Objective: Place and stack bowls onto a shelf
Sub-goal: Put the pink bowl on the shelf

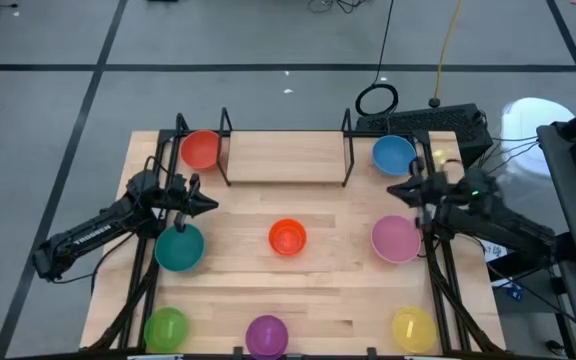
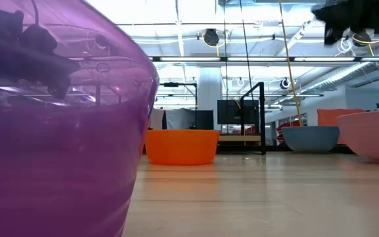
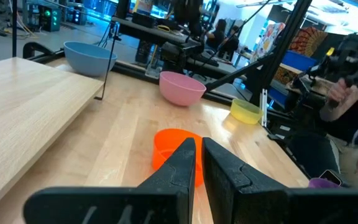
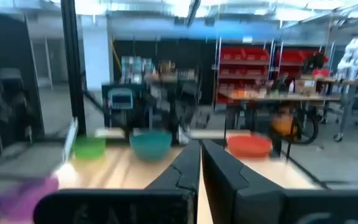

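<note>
High view takes in the pale wood table (image 1: 318, 300) first, then the shelf (image 1: 286, 158), a low rack of thin black rods with a pale wood board, standing empty at the far edge. The two dark arms hang either side: the left gripper (image 1: 205, 205) between the red and teal bowls, the right gripper (image 1: 398, 191) between the blue and pink ones, each with its fingers drawn together on nothing.

Eight small round plastic bowls sit apart around the table: red bowl (image 1: 201, 149) just left of the shelf, blue bowl (image 1: 394, 154) just right of it, teal bowl (image 1: 179, 247), orange bowl (image 1: 287, 237) in the middle, pink bowl (image 1: 396, 238), then green bowl (image 1: 166, 327), purple bowl (image 1: 266, 335) and yellow bowl (image 1: 413, 327) along the near edge. None is stacked.

They look light, stiff and rather slick, likely to skid if nudged. I'd pinch one across the rim, one finger inside.
</note>
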